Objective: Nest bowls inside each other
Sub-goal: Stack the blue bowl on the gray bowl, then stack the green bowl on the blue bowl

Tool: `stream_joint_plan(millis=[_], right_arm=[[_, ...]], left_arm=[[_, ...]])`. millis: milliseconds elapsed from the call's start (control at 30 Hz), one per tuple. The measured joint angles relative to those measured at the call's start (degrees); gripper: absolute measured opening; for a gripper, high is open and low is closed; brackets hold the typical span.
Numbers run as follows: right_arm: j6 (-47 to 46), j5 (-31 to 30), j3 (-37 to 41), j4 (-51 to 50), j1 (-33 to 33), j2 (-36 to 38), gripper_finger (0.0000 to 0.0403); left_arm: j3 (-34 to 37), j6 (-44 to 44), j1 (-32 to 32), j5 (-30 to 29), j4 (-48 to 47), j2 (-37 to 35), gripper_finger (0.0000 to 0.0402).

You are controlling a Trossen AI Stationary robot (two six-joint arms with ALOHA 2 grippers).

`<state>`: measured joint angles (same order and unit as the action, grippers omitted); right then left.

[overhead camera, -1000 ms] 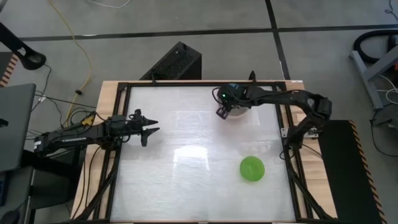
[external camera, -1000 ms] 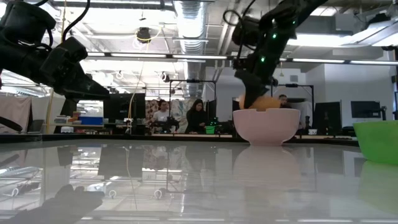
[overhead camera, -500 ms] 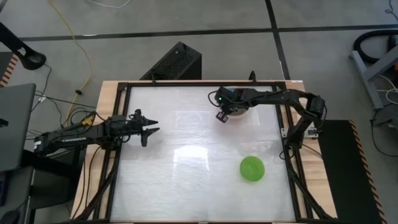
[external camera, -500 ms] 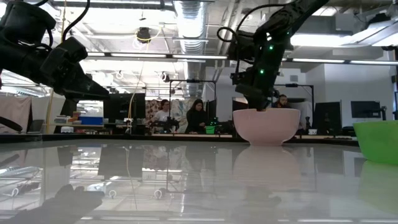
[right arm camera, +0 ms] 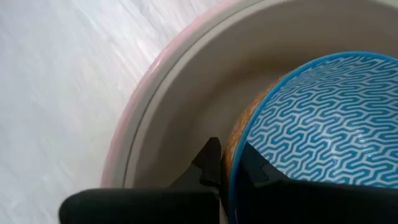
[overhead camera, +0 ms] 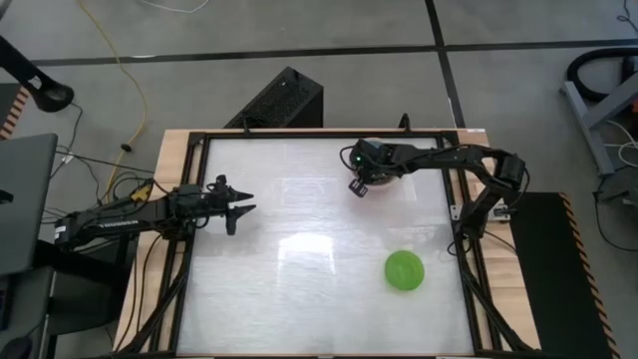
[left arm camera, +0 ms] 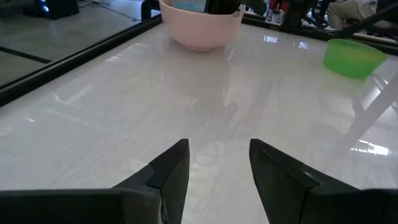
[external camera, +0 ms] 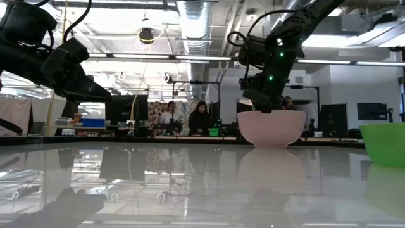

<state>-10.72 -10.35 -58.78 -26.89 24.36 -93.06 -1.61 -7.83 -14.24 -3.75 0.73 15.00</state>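
Note:
A pale pink bowl [external camera: 271, 128] stands at the table's far right, with a grey-beige bowl [right arm camera: 205, 81] nested in it. My right gripper [right arm camera: 227, 155] reaches down into them from above, shut on a smaller bowl [right arm camera: 323, 124] that is blue-patterned inside and orange-brown outside. In the low view this bowl is hidden below the pink rim. The green bowl [overhead camera: 404, 270] rests on its base near the right front. My left gripper [left arm camera: 217, 162] hovers open at the table's left side [overhead camera: 234, 206], touching nothing. My right gripper pinches the blue bowl's rim [right arm camera: 236, 140] with one finger on the orange-brown outside and one on the patterned inside. The fingers slant down from above. The bowl sits inside the grey-beige bowl; whether its base rests there does not show.
The white table [overhead camera: 299, 259] lies bare between the pink stack and the green bowl. A black frame [overhead camera: 464, 239] edges it. People sit at desks in the room beyond the far edge [external camera: 201, 117].
My right gripper has gone down with the blue bowl into the grey-beige bowl. The bowl's orange-brown side, which showed above the pink rim in the low view, has sunk out of sight behind it.

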Motion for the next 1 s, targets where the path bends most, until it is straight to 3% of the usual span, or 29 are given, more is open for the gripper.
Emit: stream_joint_plan(millis=[200,467,633,1000], right_arm=[[-0.24,-0.02,0.0,-0.08,0.0,0.0,0.0026],[-2.79,-0.24,-0.3,-1.44,0.11,0.02,0.0136],[-2.8,-0.22,-3.16,-5.56,0.07,0.02,0.0177],[-3.01,-0.22,-17.0,-23.4,-1.51,0.02,0.018]], left_arm=[[0.0,-0.25,0.0,-0.02,0.02,0.0,0.0158],[0.0,-0.36,0.0,-0.04,0.0,0.0,0.0158],[0.0,-0.45,0.0,0.0,0.02,0.0,0.0158],[0.0,-0.58,0.0,0.39,0.02,0.0,0.0158]])
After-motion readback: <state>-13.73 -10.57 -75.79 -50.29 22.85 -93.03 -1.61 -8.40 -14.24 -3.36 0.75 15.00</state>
